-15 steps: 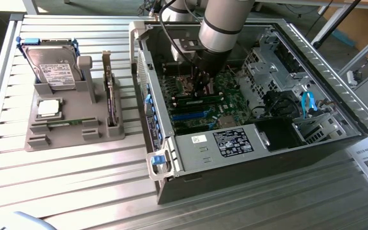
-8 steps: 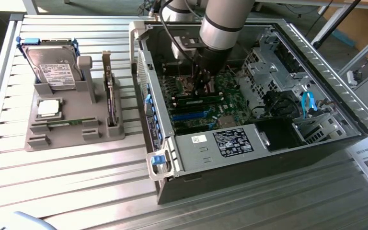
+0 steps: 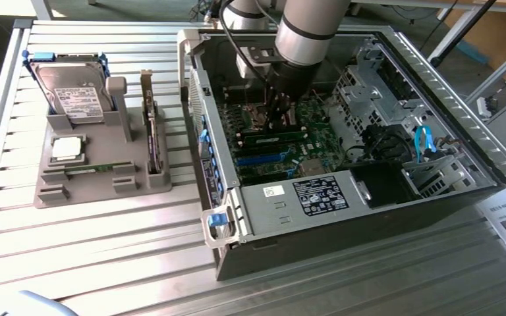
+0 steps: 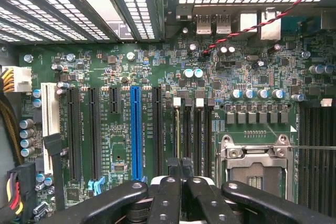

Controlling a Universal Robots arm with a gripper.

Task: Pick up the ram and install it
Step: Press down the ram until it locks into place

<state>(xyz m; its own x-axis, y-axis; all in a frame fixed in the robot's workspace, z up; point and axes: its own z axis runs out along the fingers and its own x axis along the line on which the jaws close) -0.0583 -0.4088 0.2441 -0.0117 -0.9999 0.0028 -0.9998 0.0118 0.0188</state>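
Over motherboard [image 4: 157,129], tool [image 4: 181,165] closed, holding nothing

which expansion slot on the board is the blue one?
The long blue slot, standing mid-row among the black slots, with a white slot at the row's far end. The shut claw hovers close by.

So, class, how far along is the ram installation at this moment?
Looks done: the ram already stands in a slot on the motherboard inside the computer case. In hand: the shut pincer is right above the ram, apparently pressing on it. Left: whether it is fully seated cannot be told.
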